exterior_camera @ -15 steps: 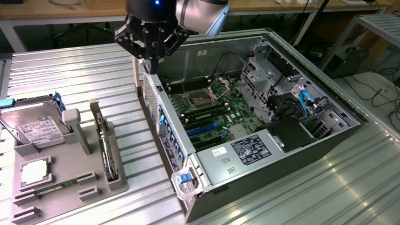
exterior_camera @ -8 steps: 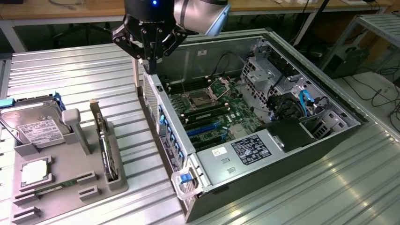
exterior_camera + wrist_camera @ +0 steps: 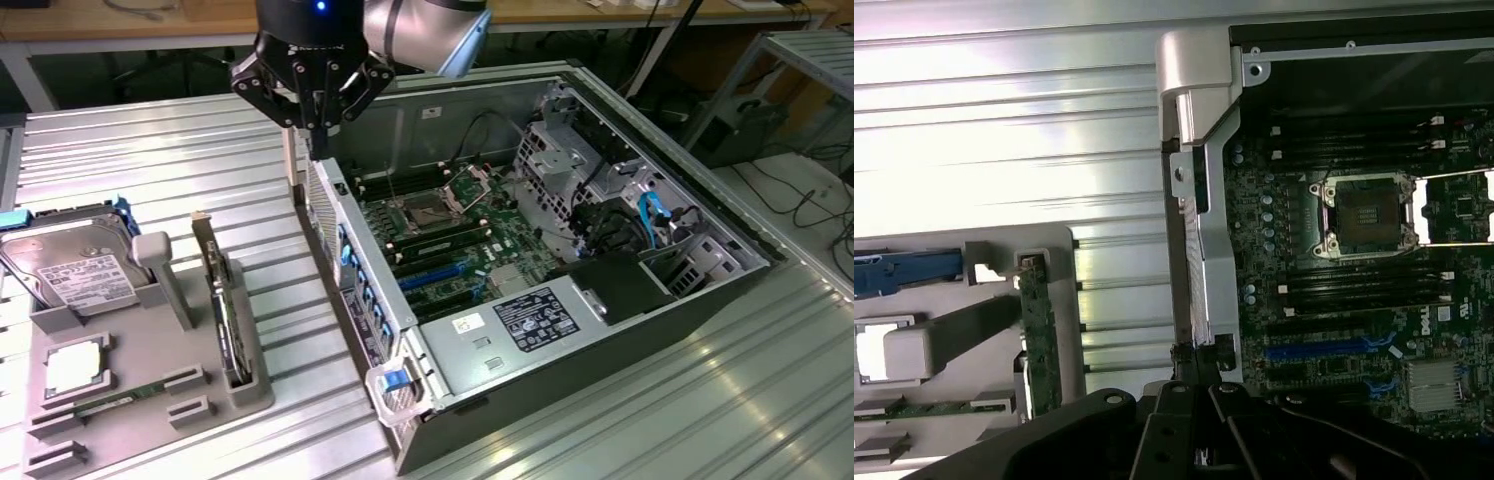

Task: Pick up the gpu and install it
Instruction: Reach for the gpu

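The pincer (image 3: pixel 318 128) hangs above the rear wall of the open computer case (image 3: pixel 601 385), its fingers pressed fully together with nothing between them; the case lies on its side on the ribbed metal counter (image 3: pixel 160 150), its motherboard (image 3: pixel 447 235) facing up; in the exterior view the gpu (image 3: pixel 222 310) is at seven o'clock from the pincer, well apart from it, standing on edge in a slot of the grey holder tray (image 3: pixel 140 350); its silver bracket end points toward twelve o'clock; at nine o'clock from the gpu a hard drive (image 3: pixel 74 265) leans in the same tray; a CPU (image 3: pixel 76 365) and a RAM stick (image 3: pixel 120 400) lie at about eight o'clock from the gpu, lower in the tray.
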Tool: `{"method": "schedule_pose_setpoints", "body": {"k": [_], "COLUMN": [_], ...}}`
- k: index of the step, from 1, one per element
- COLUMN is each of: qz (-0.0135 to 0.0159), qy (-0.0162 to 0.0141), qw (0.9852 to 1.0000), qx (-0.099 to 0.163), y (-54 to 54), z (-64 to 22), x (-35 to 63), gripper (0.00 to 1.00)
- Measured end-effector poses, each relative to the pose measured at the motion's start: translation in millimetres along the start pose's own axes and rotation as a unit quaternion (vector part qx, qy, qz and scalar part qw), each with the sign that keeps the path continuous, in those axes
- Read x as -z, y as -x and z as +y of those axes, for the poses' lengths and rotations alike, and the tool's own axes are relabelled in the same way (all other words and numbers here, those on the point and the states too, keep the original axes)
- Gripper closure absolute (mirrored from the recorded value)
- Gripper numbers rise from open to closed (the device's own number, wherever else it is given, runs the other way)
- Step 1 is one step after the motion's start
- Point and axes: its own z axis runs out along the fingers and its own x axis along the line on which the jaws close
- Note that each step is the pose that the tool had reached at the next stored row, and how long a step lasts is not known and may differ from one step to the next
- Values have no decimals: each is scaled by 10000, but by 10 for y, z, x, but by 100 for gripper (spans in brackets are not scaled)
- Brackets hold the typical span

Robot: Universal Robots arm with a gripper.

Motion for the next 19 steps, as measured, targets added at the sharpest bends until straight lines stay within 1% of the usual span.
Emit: {"method": "schedule_pose_setpoints", "body": {"k": [5, 11, 19], "qz": [0, 1, 1], "qy": [0, 0, 1], "qw": [10000, 10000, 10000], "qx": [2, 18, 33], "y": [-48, -134, -208], "z": [-8, -25, -36], "x": [2, 5, 7], "gripper": [89, 89, 89]}}
